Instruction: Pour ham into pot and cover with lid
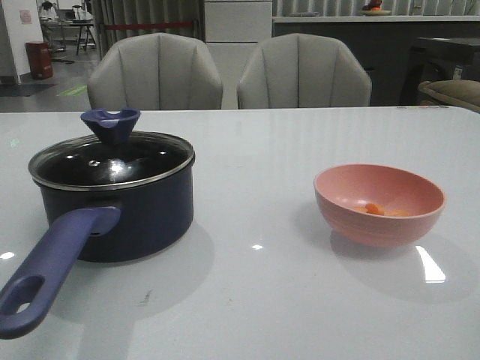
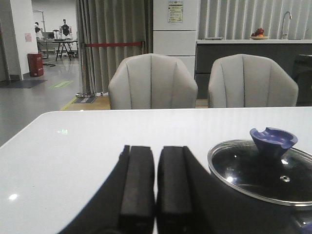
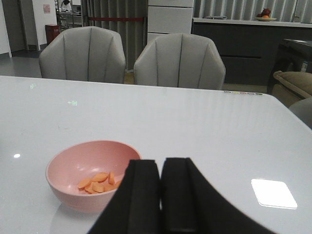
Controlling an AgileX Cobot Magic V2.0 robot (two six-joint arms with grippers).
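Observation:
The dark navy pot (image 1: 120, 214) stands on the left of the white table, its long purple-blue handle (image 1: 52, 266) pointing to the near left. The glass lid (image 1: 112, 159) with its blue knob (image 1: 110, 124) sits on the pot; it also shows in the left wrist view (image 2: 263, 170). The ham (image 1: 379, 210), several orange chunks, lies in the pink bowl (image 1: 379, 202) on the right; the right wrist view shows the ham (image 3: 99, 182) too. My left gripper (image 2: 156, 183) is slightly open and empty beside the pot. My right gripper (image 3: 161, 190) is slightly open and empty beside the bowl (image 3: 90, 173). Neither gripper shows in the front view.
Two grey chairs (image 1: 154, 71) (image 1: 304, 71) stand behind the table's far edge. A counter with a fruit plate (image 1: 375, 10) is at the back. The white table (image 1: 255, 300) reflects ceiling lights.

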